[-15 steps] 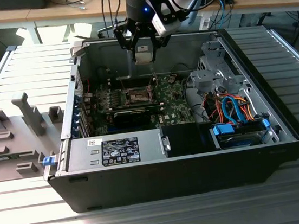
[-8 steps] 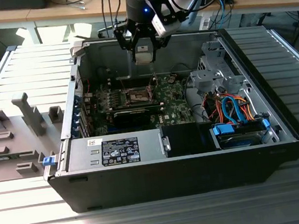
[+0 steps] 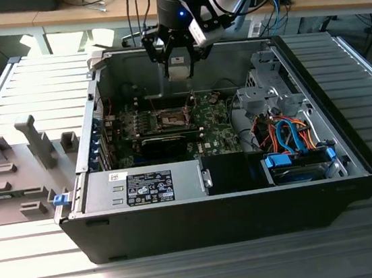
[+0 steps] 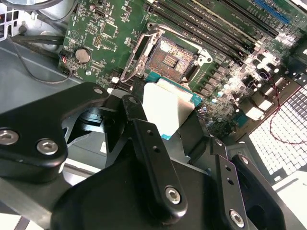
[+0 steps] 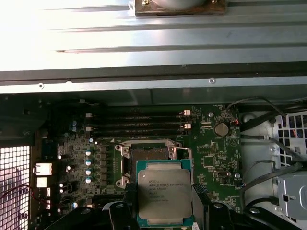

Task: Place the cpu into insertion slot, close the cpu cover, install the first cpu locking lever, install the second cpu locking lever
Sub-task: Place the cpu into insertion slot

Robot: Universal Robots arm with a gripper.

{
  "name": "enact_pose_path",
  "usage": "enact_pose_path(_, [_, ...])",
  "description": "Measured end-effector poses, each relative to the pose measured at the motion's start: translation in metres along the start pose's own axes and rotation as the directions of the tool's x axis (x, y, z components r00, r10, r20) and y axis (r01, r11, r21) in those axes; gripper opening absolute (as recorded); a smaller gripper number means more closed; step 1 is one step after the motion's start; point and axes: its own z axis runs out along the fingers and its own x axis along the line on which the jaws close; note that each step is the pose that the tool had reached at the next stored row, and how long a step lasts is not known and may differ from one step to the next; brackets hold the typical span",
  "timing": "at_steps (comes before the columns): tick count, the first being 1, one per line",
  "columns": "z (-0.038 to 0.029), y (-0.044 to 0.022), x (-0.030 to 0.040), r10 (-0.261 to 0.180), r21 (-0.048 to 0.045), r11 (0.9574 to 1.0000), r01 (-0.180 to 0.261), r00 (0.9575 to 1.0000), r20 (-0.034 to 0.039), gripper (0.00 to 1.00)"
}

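Note:
My gripper hangs inside the open computer case, above the green motherboard and near the case's far wall. It is shut on the cpu, a flat square chip with a silver-grey top. In both wrist views the cpu sits between the black fingers. The insertion slot lies uncovered on the board below, its dark contact field showing. A silvery metal frame borders the slot; I cannot tell how the cpu cover stands.
A long black card lies just in front of the slot. Memory slots run beside it. A power supply and a drive bay with coloured cables stand along the case's near side. Grey fixtures stand on the table at the exterior view's left.

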Motion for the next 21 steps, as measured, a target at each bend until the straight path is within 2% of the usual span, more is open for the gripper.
enact_pose_path(21, [0.0044, -0.0004, -0.0001, 0.000, 0.0000, 1.0000, 0.000, 1.0000, 0.0000, 0.54])
